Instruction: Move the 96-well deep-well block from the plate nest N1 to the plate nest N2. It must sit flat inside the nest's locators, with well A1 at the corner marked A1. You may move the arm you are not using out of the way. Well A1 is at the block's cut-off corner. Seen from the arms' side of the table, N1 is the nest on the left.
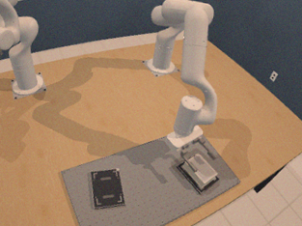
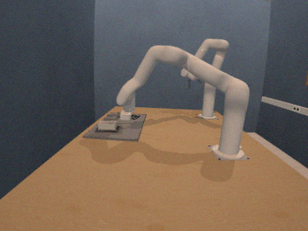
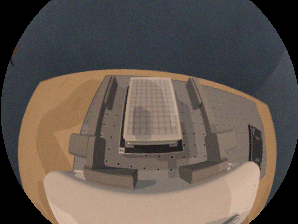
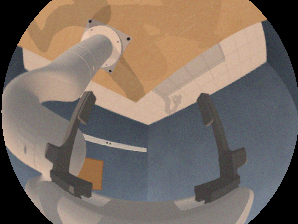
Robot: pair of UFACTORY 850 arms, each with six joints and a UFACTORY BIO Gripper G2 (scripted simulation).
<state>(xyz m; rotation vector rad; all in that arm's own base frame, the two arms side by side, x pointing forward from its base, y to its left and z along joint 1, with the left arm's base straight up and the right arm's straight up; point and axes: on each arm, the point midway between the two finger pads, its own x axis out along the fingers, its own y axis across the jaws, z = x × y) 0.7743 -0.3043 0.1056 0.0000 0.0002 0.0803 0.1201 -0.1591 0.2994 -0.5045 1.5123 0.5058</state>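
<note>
The pale deep-well block [image 1: 204, 170] [image 2: 108, 125] [image 3: 152, 110] sits in the dark nest N1 [image 3: 160, 149]. Its cut-off corner cannot be made out. The nest N2 [image 1: 108, 189] [image 3: 256, 145] is bare, with pale marks at its corners and two pale bars across its middle. My left gripper [image 1: 207, 162] [image 3: 153, 93] is partly open above N1, pointing level toward the table's edge; its fingers stand on either side of the block's long sides in the left wrist view, with a gap on each side. The exact fingertip height is unclear. My right gripper [image 4: 146, 101] [image 2: 194, 85] is wide open and empty, raised far from the nests.
Both nests lie on a grey perforated plate [image 1: 148, 194] [image 2: 130, 135] near the table's edge. N2 is well apart from N1 on the plate. The right arm [image 1: 22, 59] stands back at the far left of the top view, away from the plate.
</note>
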